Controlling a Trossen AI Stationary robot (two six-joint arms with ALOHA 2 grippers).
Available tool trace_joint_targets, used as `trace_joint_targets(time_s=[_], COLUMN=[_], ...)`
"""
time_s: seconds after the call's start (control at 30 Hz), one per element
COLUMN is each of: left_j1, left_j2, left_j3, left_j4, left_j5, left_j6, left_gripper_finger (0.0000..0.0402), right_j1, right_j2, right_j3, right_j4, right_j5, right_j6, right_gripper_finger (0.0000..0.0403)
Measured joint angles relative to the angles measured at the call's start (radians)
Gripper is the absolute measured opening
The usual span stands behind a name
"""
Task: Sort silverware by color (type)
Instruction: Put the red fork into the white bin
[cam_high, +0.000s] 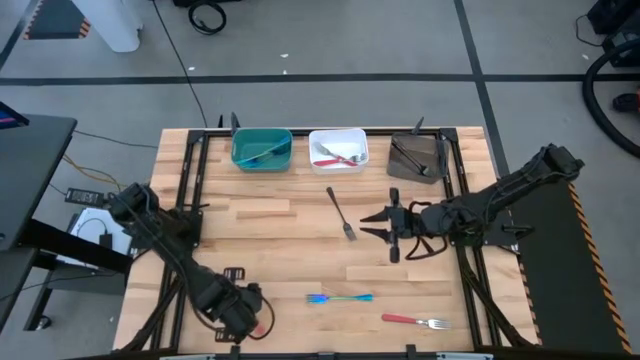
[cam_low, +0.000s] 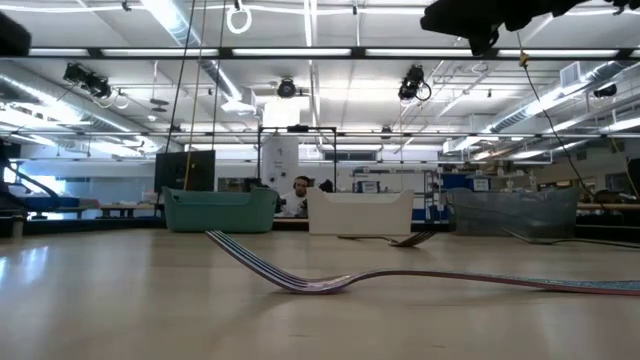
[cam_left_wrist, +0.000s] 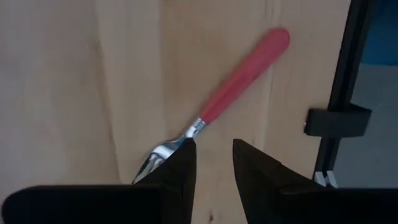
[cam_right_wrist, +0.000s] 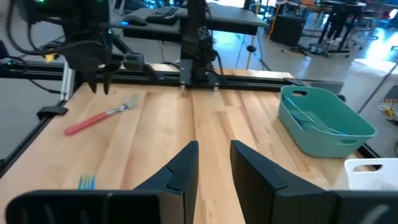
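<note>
A red-handled fork (cam_left_wrist: 241, 76) lies flat on the wood near the table's near left corner, and my left gripper (cam_left_wrist: 214, 163) hangs over it, pointing down and open. Its fingers stand above the fork's neck and tines (cam_left_wrist: 157, 157), apart from them in the right wrist view (cam_right_wrist: 99, 116). My right gripper (cam_high: 368, 225) floats open and nearly level over the table's middle right, beside a dark fork (cam_high: 341, 213). A blue-teal fork (cam_high: 340, 297) and a second red-handled fork (cam_high: 415, 321) lie near the front edge.
Along the far edge stand a teal bin (cam_high: 262, 150) with blue-teal forks, a white bin (cam_high: 338, 150) with a red-handled fork and a brown bin (cam_high: 418, 157) with dark forks. A black frame rail (cam_left_wrist: 348, 81) runs close beside the left gripper.
</note>
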Motion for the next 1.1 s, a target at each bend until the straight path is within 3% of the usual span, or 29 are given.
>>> trace_joint_targets(time_s=[0.4,1.1], left_j1=[-0.030,-0.024], left_j2=[0.000,-0.001], left_j3=[-0.176,-0.306], left_j4=[0.176,0.345], left_j5=[-0.001,-0.002], left_j6=[0.000,0.007], left_gripper_finger=[0.0105,0.0105], right_j1=[0.039,0.039], right_j2=[0.000,0.000], right_j3=[0.000,0.000], right_j4=[0.001,0.001], right_j5=[0.000,0.000], right_j6=[0.000,0.017], right_gripper_finger=[0.0101,0.0101])
